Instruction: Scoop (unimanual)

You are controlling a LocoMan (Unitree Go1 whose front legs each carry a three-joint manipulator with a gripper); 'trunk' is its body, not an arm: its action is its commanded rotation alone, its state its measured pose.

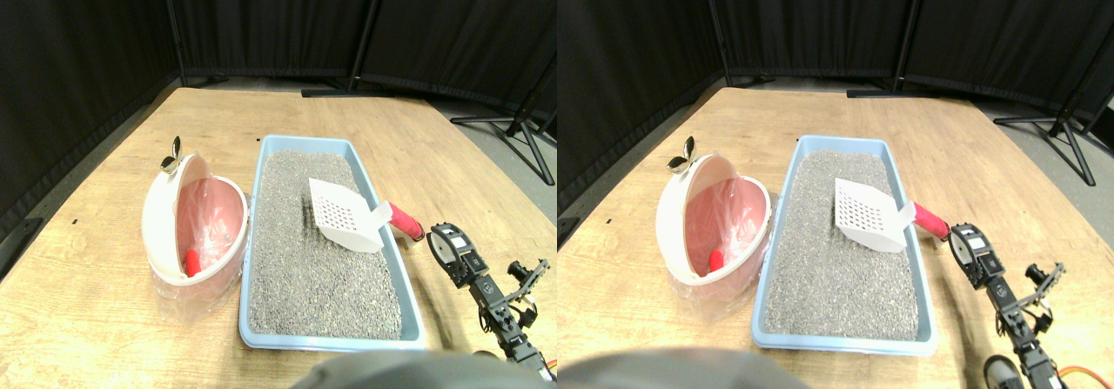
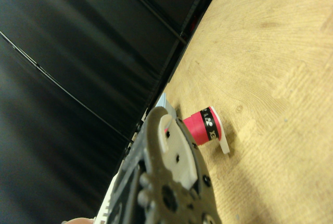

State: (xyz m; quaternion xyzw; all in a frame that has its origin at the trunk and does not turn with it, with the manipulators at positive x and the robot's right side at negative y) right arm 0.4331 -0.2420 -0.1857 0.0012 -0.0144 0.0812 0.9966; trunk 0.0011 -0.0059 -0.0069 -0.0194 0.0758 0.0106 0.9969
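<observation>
Scoop (image 1: 344, 215) sits blade-down on the grey litter in the blue tray (image 1: 409, 278), its red-wrapped handle (image 1: 406, 221) hanging out over the tray's right rim, clear of the sand. Our right gripper (image 1: 446, 243) is just beside the handle's end, not yet around it; in the wrist view the handle (image 2: 203, 125) shows past the jaw frame, unheld. We can't tell whether the fingers are open or closed from either view. For a good grasp, we judge we should come in along the handle axis, seat well up the wrapped part instead of the tip, and avoid nudging it sideways, since the scoop is only resting on loose litter and the rim. Pink bin (image 1: 196, 228) with a red item inside stands left of the tray, touching or nearly so. Surface (image 1: 96, 293) is light wood; black curtains (image 1: 287, 19) on stands close off the room behind.
</observation>
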